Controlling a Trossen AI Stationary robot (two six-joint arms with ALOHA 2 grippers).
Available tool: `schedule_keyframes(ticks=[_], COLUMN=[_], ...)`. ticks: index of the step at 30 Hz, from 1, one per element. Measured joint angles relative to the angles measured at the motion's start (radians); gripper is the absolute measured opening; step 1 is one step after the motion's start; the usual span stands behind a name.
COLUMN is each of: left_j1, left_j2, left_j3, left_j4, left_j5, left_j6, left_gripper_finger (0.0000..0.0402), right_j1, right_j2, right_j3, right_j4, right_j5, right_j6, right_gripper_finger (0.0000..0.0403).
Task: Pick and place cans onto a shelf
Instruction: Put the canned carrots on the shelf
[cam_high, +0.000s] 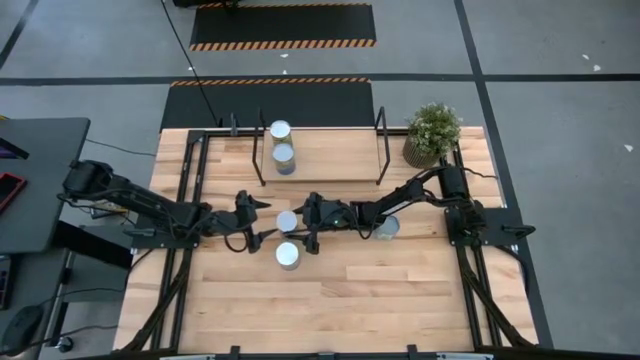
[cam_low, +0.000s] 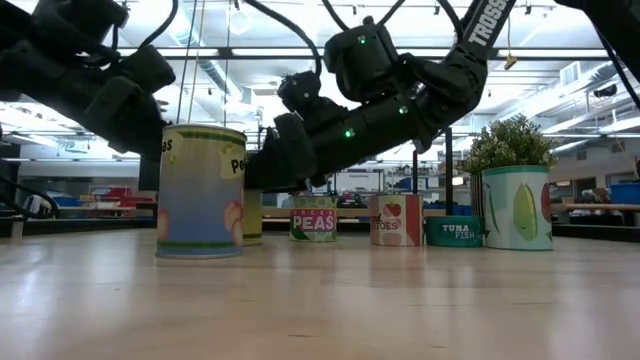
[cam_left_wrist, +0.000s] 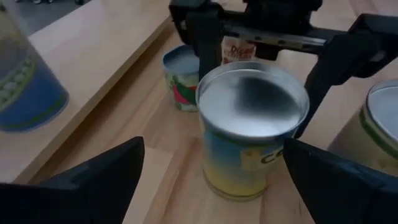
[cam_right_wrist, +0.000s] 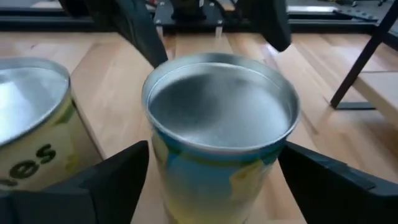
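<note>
Meanwhile, the right gripper (cam_high: 297, 221) straddles a can (cam_high: 287, 221), fingers spread, not yet pinching; squeezing squarely at mid-height should avoid tipping. Opposite, the left gripper (cam_high: 262, 220) waits spread.

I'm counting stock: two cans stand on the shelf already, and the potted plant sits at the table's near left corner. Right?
Not quite. In the high view the two cans do stand on the shelf, but the potted plant sits at the table's far right corner.
</note>
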Motion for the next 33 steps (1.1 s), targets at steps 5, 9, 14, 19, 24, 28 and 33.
schedule_keyframes(ticks=[5, 9, 14, 19, 24, 28, 33], left_j1=[0.02, 0.037, 0.037, 0.014, -0.001, -0.001, -0.001], left_j2=[0.052, 0.077, 0.074, 0.042, 0.025, 0.025, 0.025], left_j3=[0.0, 0.0, 0.005, 0.009, 0.009, 0.009, 0.009], left_j4=[0.065, 0.078, 0.11, 0.097, 0.098, 0.102, 0.102], left_j5=[0.056, 0.081, 0.104, 0.118, 0.118, 0.118, 0.118], left_j6=[0.008, 0.011, 0.05, 0.061, 0.072, 0.071, 0.057], left_gripper_finger=[0.0389, 0.0389, 0.0389, 0.0389, 0.0389, 0.0389, 0.0389], right_j1=[0.0, -0.001, -0.004, -0.013, -0.024, -0.031, -0.061], right_j2=[0.0, 0.0, -0.001, -0.049, -0.134, -0.212, -0.297], right_j3=[0.0, 0.0, 0.0, 0.0, 0.0, 0.0, 0.0], right_j4=[0.01, 0.025, 0.023, -0.023, -0.144, -0.223, -0.296], right_j5=[0.0, 0.0, -0.001, -0.003, -0.002, -0.003, -0.003], right_j6=[0.0, -0.005, -0.008, -0.023, -0.033, -0.039, -0.076], right_gripper_finger=[0.0331, 0.032, 0.0316, 0.0315, 0.0315, 0.0314, 0.0314])
